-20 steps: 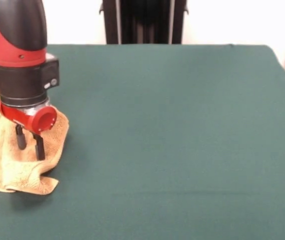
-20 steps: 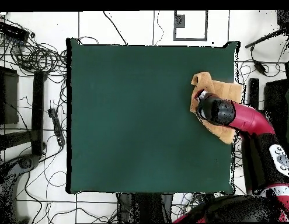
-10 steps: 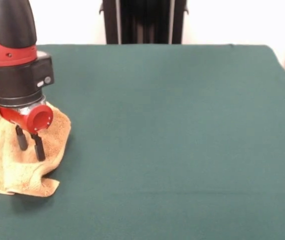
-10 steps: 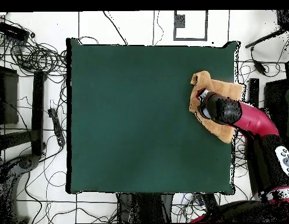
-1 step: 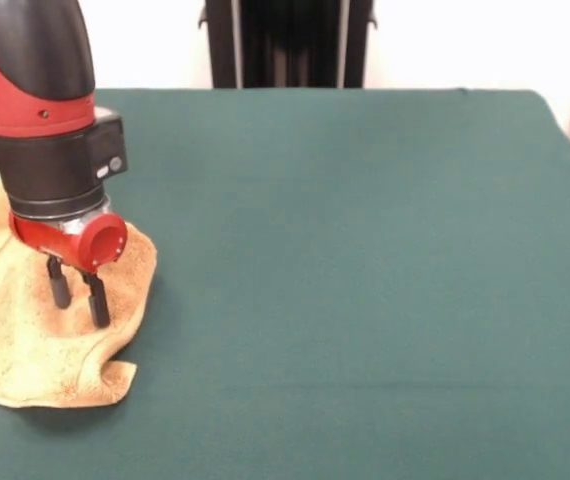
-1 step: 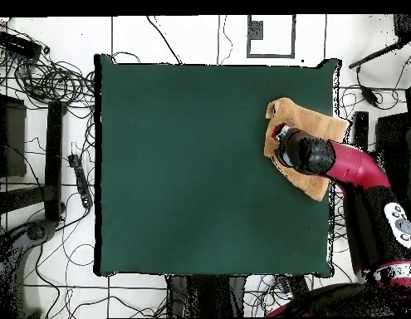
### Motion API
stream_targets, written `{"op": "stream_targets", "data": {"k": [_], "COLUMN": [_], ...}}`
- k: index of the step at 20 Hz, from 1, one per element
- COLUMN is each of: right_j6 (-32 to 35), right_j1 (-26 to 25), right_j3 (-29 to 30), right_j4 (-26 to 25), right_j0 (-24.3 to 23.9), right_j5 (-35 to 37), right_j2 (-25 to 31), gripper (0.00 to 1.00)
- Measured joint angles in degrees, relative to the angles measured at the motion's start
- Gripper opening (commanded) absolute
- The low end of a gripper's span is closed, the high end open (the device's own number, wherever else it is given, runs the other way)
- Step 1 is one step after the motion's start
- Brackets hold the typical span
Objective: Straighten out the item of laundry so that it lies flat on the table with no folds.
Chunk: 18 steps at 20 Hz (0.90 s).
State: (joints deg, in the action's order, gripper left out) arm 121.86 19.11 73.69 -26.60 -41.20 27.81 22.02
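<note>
Dragged inward, towel (image 5: 25, 340) under tool (image 5: 78, 298) nears open table (image 5: 365, 250).

The red and black arm (image 5: 45, 110) is reaching down at the left of the green table (image 5: 365, 280). Its gripper (image 5: 78, 300) is hanging over the orange-tan towel (image 5: 25, 350), the two dark fingers (image 5: 97, 301) standing slightly apart, their tips against the cloth. The towel is lying rumpled at the near-left, its right edge curling and its near corner folding under.
</note>
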Motion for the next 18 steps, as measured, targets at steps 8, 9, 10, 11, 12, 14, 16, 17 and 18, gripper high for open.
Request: {"op": "stream_targets", "data": {"k": [8,9,10,11,12,14,16,17,18], "right_j6": [0.0,0.0,0.0,0.0,0.0,0.0,0.0,0.0,0.0], "right_j1": [0.4,0.5,0.5,0.5,0.5,0.4,0.3,0.2,0.2], "right_j3": [0.0,0.0,0.0,0.0,0.0,0.0,0.0,0.0,0.0], "right_j4": [-3.2,-3.4,-3.5,-3.5,-3.5,-3.5,-3.5,-3.3,-3.3], "right_j0": [2.7,3.3,3.7,4.0,4.3,4.6,4.7,4.7,4.7], "right_j5": [0.0,0.0,0.0,0.0,0.0,0.0,0.0,0.0,0.0], "right_j2": [0.0,0.0,0.0,0.1,0.2,0.5,0.7,1.0,1.1], "gripper": [1.0,1.0,1.0,1.0,1.0,1.0,1.0,1.0,1.0]}}
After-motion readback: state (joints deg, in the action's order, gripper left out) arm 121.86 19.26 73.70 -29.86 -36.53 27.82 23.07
